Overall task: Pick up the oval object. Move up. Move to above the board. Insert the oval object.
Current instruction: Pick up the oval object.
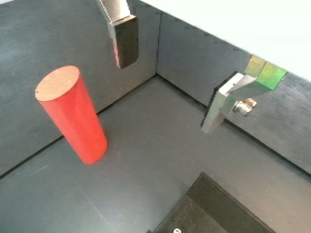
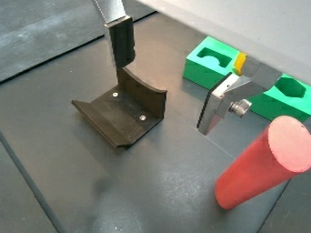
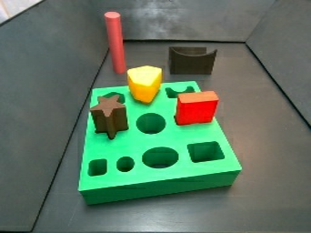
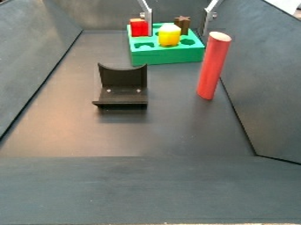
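1. Rod stands upright on the dark worktop, free of the jaws; salmon-red, oval top face seen in a wrist view
2. Rod sits apart from the board, near the right wall in a side view; in another side view it stands beyond the board's far left corner
3. Gripper hangs above the worktop, jaws wide with nothing between them; both silver fingers with dark pads show in both wrist views
4. Board is green, with a yellow block, a red cube and a brown star piece seated in it; round, oval and square holes open along the near side
5. Fixture stands on the worktop left of the rod, well apart from it
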Controlling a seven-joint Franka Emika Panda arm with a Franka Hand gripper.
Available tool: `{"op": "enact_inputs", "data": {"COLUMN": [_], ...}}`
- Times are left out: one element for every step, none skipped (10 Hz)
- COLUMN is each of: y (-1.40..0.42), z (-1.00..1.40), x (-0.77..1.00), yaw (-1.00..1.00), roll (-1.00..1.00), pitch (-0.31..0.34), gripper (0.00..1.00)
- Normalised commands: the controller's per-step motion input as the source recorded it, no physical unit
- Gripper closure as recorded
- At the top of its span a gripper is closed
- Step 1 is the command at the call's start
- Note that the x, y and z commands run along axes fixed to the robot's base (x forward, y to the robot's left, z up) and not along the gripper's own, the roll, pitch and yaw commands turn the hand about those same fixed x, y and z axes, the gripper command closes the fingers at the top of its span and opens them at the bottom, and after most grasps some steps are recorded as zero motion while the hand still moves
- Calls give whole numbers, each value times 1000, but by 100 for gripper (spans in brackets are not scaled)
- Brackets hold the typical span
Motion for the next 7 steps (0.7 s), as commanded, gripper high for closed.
{"op": "enact_inputs", "data": {"y": [-23,-69,0,0,0,0,0], "z": [0,66,86,40,31,0,0], "x": [0,-409,-189,-66,-63,-60,-46], "yaw": [0,-589,-926,-991,-991,-991,-997], "roll": [0,6,31,17,14,7,0], "pitch": [0,-84,0,0,0,0,0], "gripper": [0,0,0,0,0,0,0]}}
